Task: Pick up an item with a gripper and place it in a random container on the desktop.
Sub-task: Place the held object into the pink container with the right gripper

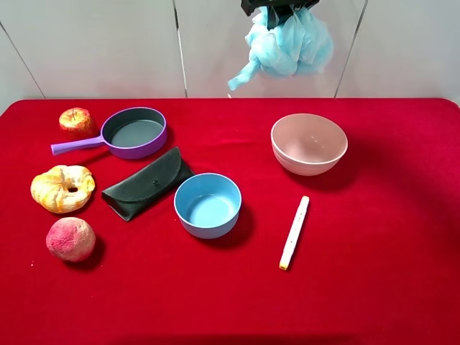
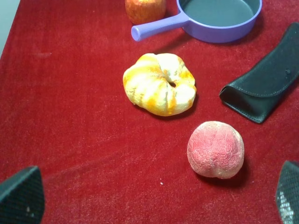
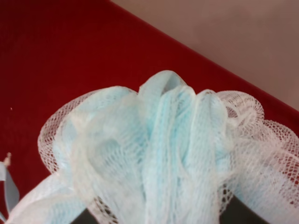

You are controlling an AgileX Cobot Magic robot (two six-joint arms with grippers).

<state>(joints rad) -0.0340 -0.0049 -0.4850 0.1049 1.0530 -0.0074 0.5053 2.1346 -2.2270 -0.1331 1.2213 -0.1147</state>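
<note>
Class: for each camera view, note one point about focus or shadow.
Exterior high: sharp throughout, with soft shadows falling to the right of the pink bowl and the blue bowl. Left wrist: the peach is crisp, but the fingertips of the left end effector are blurred. Right wrist: the bath pouf fills the frame, slightly soft; the red cloth behind is out of focus.

Right hand [image 1: 279,10] is mostly cropped at the high view's top edge, and the pouf [image 3: 159,154] buries its fingers. Left hand [image 2: 154,198] shows just two fingertips [image 2: 21,196]; apple [image 2: 145,9] and pan [image 2: 219,18] cropped too.
</note>
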